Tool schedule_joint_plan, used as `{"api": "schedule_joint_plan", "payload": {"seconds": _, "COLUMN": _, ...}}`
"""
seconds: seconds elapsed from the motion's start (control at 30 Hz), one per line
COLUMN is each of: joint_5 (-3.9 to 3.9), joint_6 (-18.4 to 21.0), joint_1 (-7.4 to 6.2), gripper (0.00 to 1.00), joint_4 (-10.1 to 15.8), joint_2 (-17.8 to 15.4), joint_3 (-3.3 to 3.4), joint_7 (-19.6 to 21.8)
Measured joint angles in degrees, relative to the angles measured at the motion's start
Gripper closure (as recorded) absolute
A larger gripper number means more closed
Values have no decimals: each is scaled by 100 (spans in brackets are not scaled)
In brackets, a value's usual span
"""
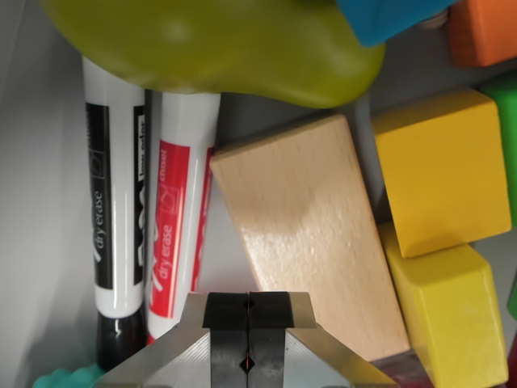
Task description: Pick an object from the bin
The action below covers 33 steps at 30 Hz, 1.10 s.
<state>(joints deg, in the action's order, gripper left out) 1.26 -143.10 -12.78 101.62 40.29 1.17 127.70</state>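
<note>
Closed tight, with its two black pads pressed together and nothing between them, the hand (248, 339) fills the bottom centre of my wrist view and points down into the bin. Directly beyond its tips lies a plain wooden block (311, 238), flat and angled toward the wrist view's upper left. Just left of that block, a red dry-erase marker (178, 218) and a black dry-erase marker (115, 210) lie side by side, touching, their caps toward the hand. Further left, I see bare grey bin wall (36, 202), the only open strip in the frame. Across the top, a large olive-green rounded object (218, 44) overlaps the markers' far ends and the wooden block's upper corner. On the right, two yellow blocks (443, 174) (452, 315) crowd against the wooden block's long edge, one above the other. A blue piece (384, 18), an orange block (483, 31) and a green edge (509, 129) close off the upper right. A teal scrap (65, 378) shows at bottom left.
</note>
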Motion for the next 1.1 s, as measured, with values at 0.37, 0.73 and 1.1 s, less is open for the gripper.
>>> {"api": "schedule_joint_plan", "payload": {"seconds": 0.37, "joint_5": 0, "joint_6": 281, "joint_1": 0, "gripper": 100, "joint_4": 68, "joint_2": -337, "joint_3": 3, "joint_7": 0}}
{"api": "schedule_joint_plan", "payload": {"seconds": 0.73, "joint_5": -1, "joint_6": 685, "joint_1": -1, "gripper": 100, "joint_4": 121, "joint_2": -782, "joint_3": 8, "joint_7": 0}}
{"api": "schedule_joint_plan", "payload": {"seconds": 1.1, "joint_5": -8, "joint_6": 1174, "joint_1": -3, "gripper": 100, "joint_4": 101, "joint_2": -1225, "joint_3": 15, "joint_7": 6}}
